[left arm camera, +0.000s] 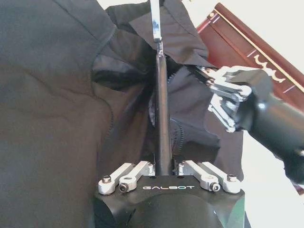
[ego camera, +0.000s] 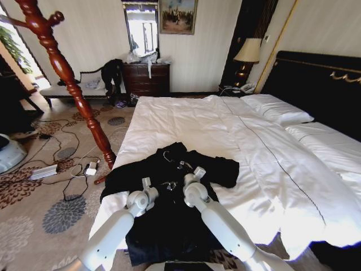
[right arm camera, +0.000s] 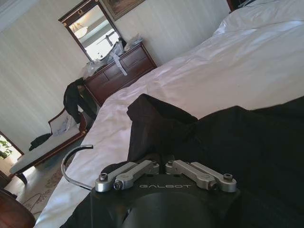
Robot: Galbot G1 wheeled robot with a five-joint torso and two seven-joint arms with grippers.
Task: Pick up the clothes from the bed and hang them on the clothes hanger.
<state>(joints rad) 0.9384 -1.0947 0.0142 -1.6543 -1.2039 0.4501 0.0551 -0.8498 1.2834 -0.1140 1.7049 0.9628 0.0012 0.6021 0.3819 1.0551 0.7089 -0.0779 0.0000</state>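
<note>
Jaws of the left gripper [left arm camera: 164,173] are drawn together on a slim black bar of the clothes hanger [left arm camera: 161,114], which runs straight out from between the fingers across the garment; jaws of the right gripper [right arm camera: 164,166] are nearly closed against the black fabric, though whether they actually pinch it cannot be told.

Head view: both white arms reach forward from the lower edge, forearms converging, so that the left gripper [ego camera: 148,186] and right gripper [ego camera: 194,176] sit close side by side over the middle of the clothes [ego camera: 169,197]. Each wrist is bent so the fingers point inward, the left gripper's mostly to the right and the right gripper's forward and to the left.

Position of the task objects: the clothes lie spread flat on the near corner of the bed [ego camera: 254,147], one sleeve stretched towards the robot's left edge of the mattress and the other towards the middle of the white duvet, the hem hanging over the near long side. The hanger's metal hook [right arm camera: 71,166] curves clear of the collar on the floor side of the garment.

Left wrist view: the right gripper [left arm camera: 223,102] shows just beyond the hanger bar, its silver fingers [left arm camera: 228,88] touching the clothes [left arm camera: 57,118].

Background: a reddish wooden coat stand [ego camera: 67,79] leans beside the bed on the robot's left.
</note>
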